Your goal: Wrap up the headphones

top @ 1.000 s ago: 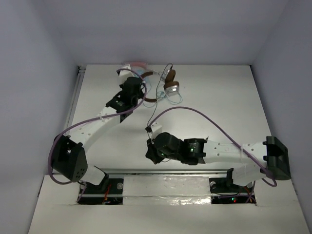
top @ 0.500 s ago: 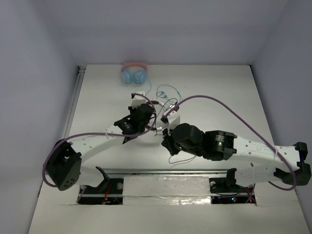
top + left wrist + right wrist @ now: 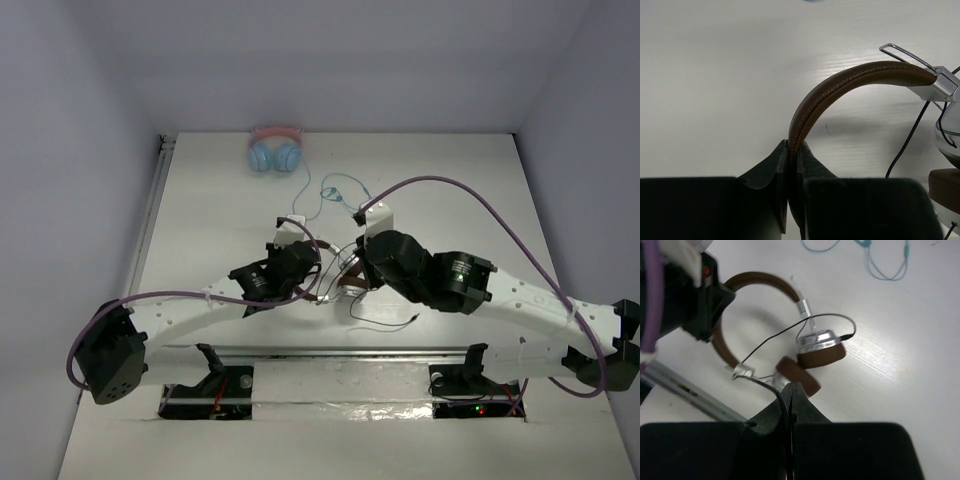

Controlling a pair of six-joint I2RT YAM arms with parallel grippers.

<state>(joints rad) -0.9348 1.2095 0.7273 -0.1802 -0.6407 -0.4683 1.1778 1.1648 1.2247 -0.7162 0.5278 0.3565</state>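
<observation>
We are looking down on a white table (image 3: pixel 200 200) walled in pale grey. The headphones (image 3: pixel 345 278) are lying near the middle front, between the two arms. A pink-and-blue pair (image 3: pixel 275 152) is sitting well apart at the far edge. The dark cable (image 3: pixel 385 322) is trailing loose toward the near edge.

From the left wrist, we are seeing the left gripper (image 3: pixel 792 150) clamping the brown headband (image 3: pixel 850 80) edge-on. With so narrow a bite, we are expecting the band to twist or slide out under any sideways pull.

From the right wrist, the right gripper (image 3: pixel 790 390) is showing its jaws pressed together just beside an ear cup (image 3: pixel 797 376). Whether the cable is pinched between them we cannot tell. If it is not, we are judging that a wrapping move would carry nothing round. The slack cable could also be snagging on the silver slider (image 3: pixel 802 307).
</observation>
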